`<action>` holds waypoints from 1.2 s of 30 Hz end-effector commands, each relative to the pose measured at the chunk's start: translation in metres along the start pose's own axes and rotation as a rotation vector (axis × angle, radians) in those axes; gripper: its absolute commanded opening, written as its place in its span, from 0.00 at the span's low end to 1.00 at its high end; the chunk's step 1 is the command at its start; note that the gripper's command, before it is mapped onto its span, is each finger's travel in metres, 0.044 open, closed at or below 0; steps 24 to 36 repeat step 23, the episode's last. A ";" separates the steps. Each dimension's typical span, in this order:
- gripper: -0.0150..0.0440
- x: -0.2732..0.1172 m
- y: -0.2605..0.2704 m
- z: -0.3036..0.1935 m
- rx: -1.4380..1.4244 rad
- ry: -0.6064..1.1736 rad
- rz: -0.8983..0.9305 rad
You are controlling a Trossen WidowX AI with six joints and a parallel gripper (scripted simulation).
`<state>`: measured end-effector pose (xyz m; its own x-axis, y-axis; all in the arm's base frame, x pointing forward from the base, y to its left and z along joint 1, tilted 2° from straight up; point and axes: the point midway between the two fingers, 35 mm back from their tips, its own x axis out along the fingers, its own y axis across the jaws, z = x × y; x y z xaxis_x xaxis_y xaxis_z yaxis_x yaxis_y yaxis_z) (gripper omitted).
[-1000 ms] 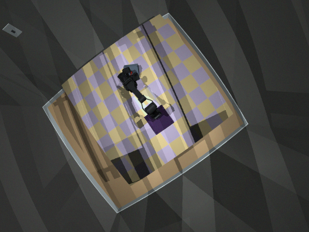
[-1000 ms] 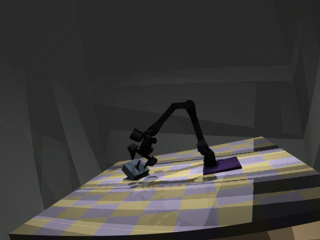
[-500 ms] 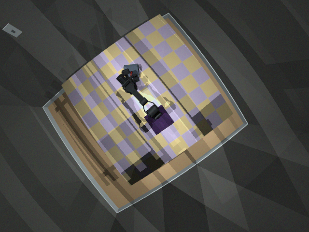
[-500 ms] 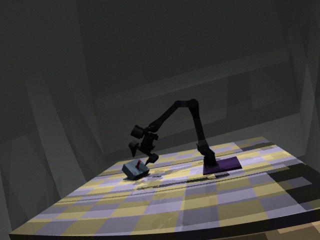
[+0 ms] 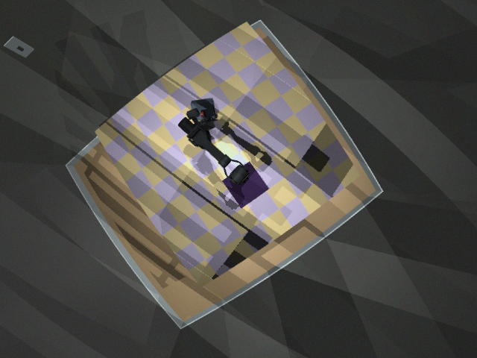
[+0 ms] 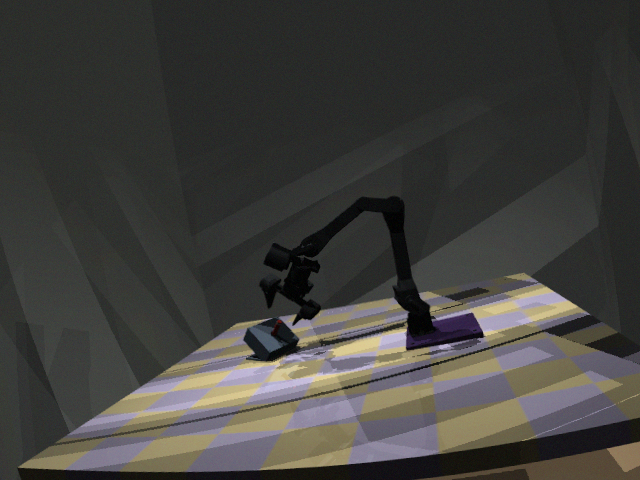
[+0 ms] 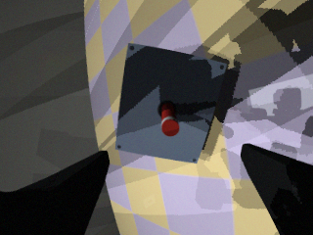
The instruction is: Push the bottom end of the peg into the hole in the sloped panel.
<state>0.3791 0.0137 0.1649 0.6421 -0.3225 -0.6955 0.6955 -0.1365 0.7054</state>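
Note:
A red round peg (image 7: 168,119) sticks out of the hole in the dark blue-grey sloped panel (image 7: 171,105). In the exterior view the peg (image 6: 277,327) stands out of the panel (image 6: 270,340) at a slant. It also shows as a red spot in the top view (image 5: 203,112) on the panel (image 5: 204,107). My gripper (image 6: 285,304) is open wide and empty, a little above the panel and apart from the peg. In the wrist view its two dark fingers stand far to either side, below the peg.
The arm's purple base plate (image 6: 443,330) sits on the checkered table to the right of the panel; it also shows in the top view (image 5: 246,185). One of the table's edges lies close to the panel.

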 end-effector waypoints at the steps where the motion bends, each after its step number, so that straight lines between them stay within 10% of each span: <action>1: 1.00 -0.009 0.002 0.000 0.007 0.000 0.008; 36: 1.00 -0.038 -0.002 -0.001 0.005 0.002 0.007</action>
